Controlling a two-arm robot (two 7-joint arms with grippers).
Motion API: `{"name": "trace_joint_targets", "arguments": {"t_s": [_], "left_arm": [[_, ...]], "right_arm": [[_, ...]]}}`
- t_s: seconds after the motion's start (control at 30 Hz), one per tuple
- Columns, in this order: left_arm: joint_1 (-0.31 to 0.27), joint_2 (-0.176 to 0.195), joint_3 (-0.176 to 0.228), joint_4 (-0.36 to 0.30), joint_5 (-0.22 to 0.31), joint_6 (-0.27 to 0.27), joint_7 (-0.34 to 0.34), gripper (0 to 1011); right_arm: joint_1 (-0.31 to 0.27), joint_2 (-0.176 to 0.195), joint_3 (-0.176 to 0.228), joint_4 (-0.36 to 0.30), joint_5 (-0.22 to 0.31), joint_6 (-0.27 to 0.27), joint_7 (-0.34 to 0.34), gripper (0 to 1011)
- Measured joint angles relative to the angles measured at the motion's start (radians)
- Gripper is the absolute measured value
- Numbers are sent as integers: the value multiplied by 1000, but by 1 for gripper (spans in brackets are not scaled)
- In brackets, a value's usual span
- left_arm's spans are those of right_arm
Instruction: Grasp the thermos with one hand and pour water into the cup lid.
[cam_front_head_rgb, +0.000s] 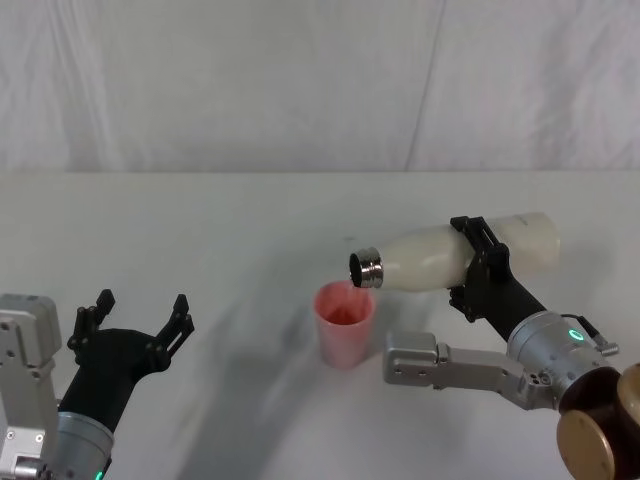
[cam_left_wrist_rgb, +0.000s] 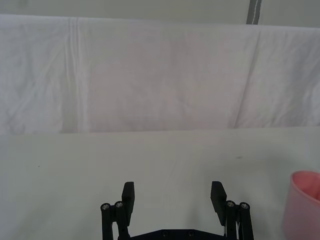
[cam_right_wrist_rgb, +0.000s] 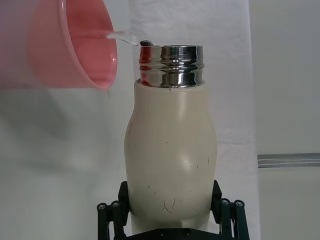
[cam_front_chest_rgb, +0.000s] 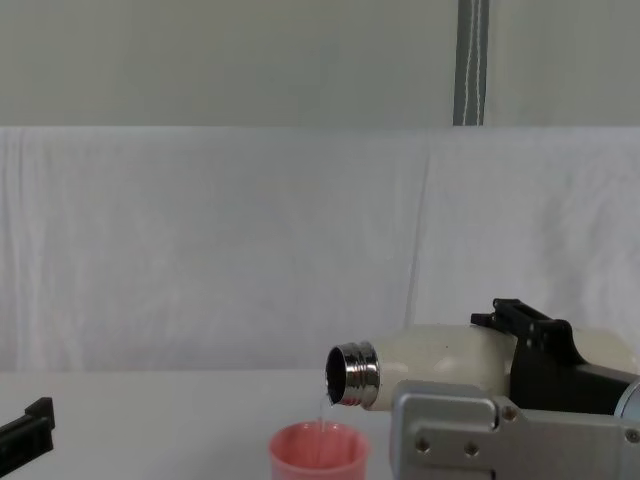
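The right gripper (cam_front_head_rgb: 478, 268) is clamped around the wide middle of the thermos (cam_front_head_rgb: 440, 258), which lies almost flat in the air at about 3 o'clock from the cup lid (cam_front_head_rgb: 344, 324). Its steel neck (cam_front_head_rgb: 366, 268) points to 9 o'clock, just above the pink rim, and a thin stream of water (cam_front_chest_rgb: 323, 404) falls into the cup. To pour well, I think the arm should tip the thermos slowly and keep the mouth right over the middle of the cup (a fast tip could splash water onto the table (cam_front_head_rgb: 250, 220)). The grip should stay tight so the thermos cannot slip. The left gripper (cam_front_head_rgb: 135, 325) rests at about 9 o'clock from the cup, well apart, with its fingers spread wide and holding nothing. Counting them: two grippers, one thermos, one cup lid.
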Motion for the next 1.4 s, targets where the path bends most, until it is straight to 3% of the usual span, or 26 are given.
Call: {"name": "trace_joint_targets", "arguments": {"t_s": [1.4], "left_arm": [[0, 0, 0, 0, 0, 0, 0, 1001]], "right_arm": [[20, 18, 10, -12, -15, -6, 12, 951]]}}
